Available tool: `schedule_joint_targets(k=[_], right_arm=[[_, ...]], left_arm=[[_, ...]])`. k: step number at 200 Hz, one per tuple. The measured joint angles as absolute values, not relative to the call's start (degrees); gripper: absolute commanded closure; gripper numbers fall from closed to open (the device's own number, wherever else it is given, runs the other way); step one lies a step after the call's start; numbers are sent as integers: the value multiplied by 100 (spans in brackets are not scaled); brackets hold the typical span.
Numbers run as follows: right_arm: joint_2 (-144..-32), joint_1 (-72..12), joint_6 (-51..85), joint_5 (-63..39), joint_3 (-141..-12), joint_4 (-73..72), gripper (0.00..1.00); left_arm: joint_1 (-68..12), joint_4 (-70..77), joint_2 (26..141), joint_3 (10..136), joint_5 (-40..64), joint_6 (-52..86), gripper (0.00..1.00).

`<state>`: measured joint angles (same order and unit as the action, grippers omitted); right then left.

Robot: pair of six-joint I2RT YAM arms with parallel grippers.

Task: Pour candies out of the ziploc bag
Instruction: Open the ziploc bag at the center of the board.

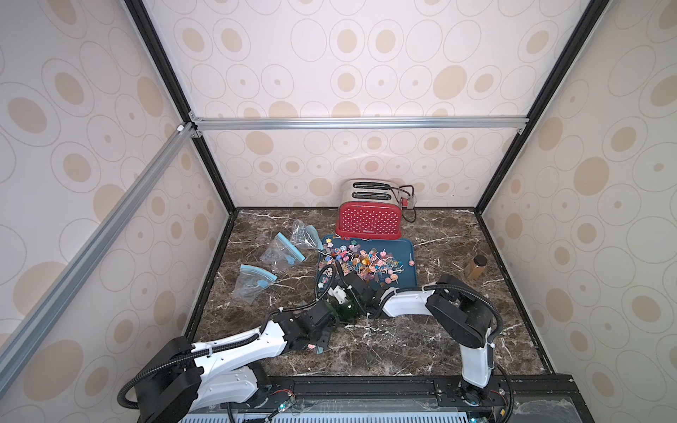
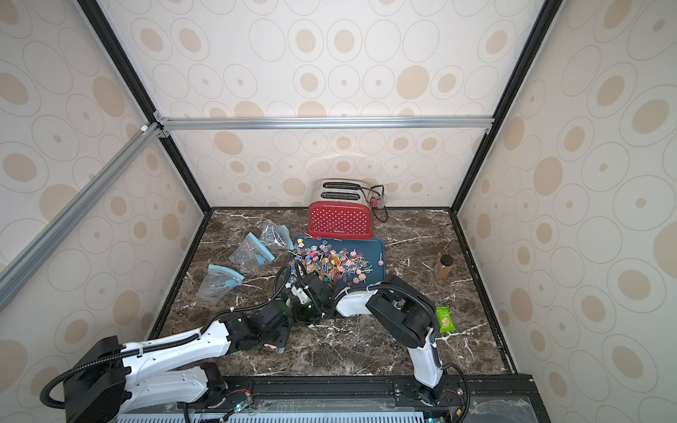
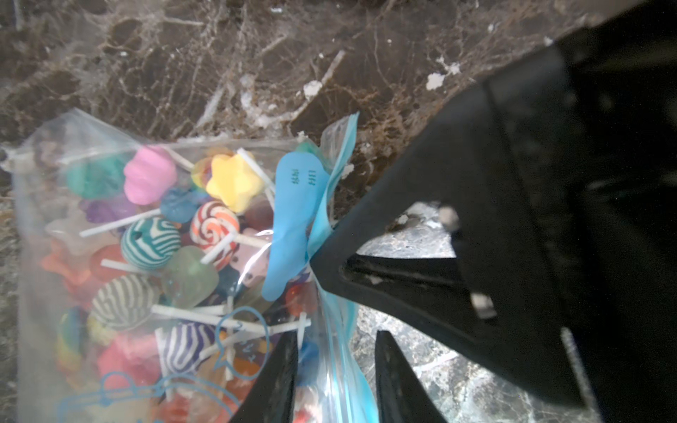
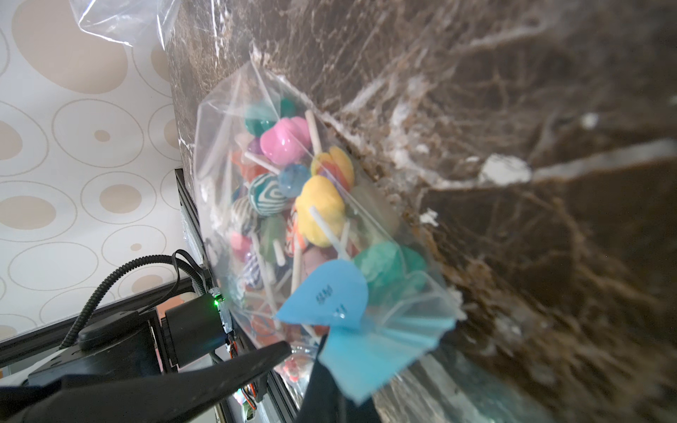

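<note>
my left end effector [image 3: 337,334] stands narrowly parted. its two black fingers [image 3: 282,377] are apart, and the blue zip rim of the ziploc bag [image 3: 33,205] runs loose between them. my right end effector [image 4: 306,353] is closed on that same rim, just beside a blue tab [image 4: 329,293], so the bag's mouth is bunched at its tips.

the bag sits low against the bench [image 1: 403,348] — i cannot tell whether it rests fully on it. it is packed with candies [image 3: 150,243]: striped balls, a pink one, a yellow star, white sticks crossing every way.

in both top views the bag is mostly hidden beneath my two wrists, which meet just in front of the blue tray [image 1: 404,249]. loose candies [image 1: 362,263] lie heaped on the tray, mostly toward its left and middle.

a red dotted toaster [image 1: 368,219] stands behind the tray, against the back wall. three empty zip bags [image 1: 282,252] lie to the tray's left. a brown bottle [image 1: 475,267] stands upright well off to its right. in a top view a green snack packet [image 2: 444,319] shows beside my right arm.
</note>
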<state>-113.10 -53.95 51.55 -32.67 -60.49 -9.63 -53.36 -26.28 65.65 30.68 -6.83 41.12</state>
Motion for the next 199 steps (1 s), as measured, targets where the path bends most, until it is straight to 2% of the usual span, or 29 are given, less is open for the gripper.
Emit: schedule_joint_targets(k=[47, 156, 168, 181, 199], right_arm=[[-11310, -5395, 5157, -3267, -6049, -965, 98], [-11310, -5398, 5155, -3267, -6049, -965, 98], [-11310, -5400, 5155, -3267, -6049, -965, 98], [-11310, -5400, 5148, -3260, -6049, -963, 98], [-11310, -5395, 5155, -3256, -6049, -952, 97]], left_arm=[[-5332, -2622, 6628, 3068, -805, 4117, 78], [-5308, -2471, 6912, 3070, -790, 4117, 82], [-5308, -2464, 6943, 3070, -779, 4119, 87], [-5308, -2456, 6976, 3070, -753, 4119, 100], [-5308, -2443, 7015, 3068, -716, 4110, 100]])
